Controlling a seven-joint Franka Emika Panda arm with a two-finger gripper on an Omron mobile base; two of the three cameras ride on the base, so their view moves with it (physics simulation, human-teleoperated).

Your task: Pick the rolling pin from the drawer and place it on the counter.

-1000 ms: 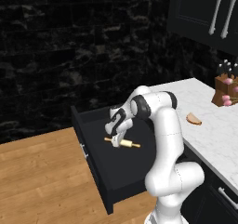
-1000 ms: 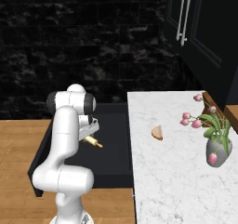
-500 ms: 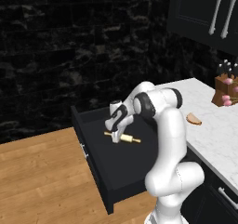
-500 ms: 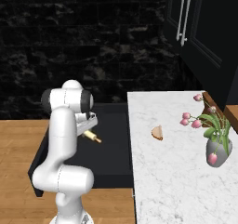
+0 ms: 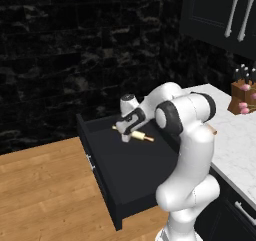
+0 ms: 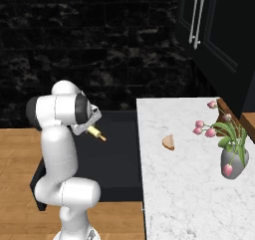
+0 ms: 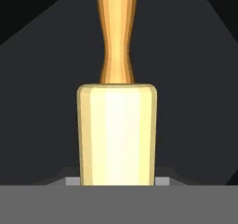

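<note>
- The claw (image 5: 129, 133) is down at the open drawer (image 5: 131, 171), clamped on the rolling pin (image 5: 138, 135) around its pale cream barrel.
- In the left base view, the pin sits over the rear part of the drawer's dark inside, with one orange-tan handle poking out to the right of the claw.
- In the hand view, the rolling pin (image 7: 116, 130) stands dead centre, cream barrel low and its orange-tan handle running up to the top edge, against the dark drawer floor (image 7: 42, 102).
- In the right base view, the pin (image 6: 95, 133) peeks out beside the arm's wrist, its handle tip pointing down and right over the drawer (image 6: 117, 159).
- Whether the pin touches the drawer floor or hangs just above it cannot be told.
- The white marble counter (image 6: 184, 184) lies right beside the drawer, carrying a brown half-round bread piece (image 6: 169, 142) and a vase of pink tulips (image 6: 230, 157).
- A knife block (image 5: 242, 96) stands at the counter's far end in the left base view.
</note>
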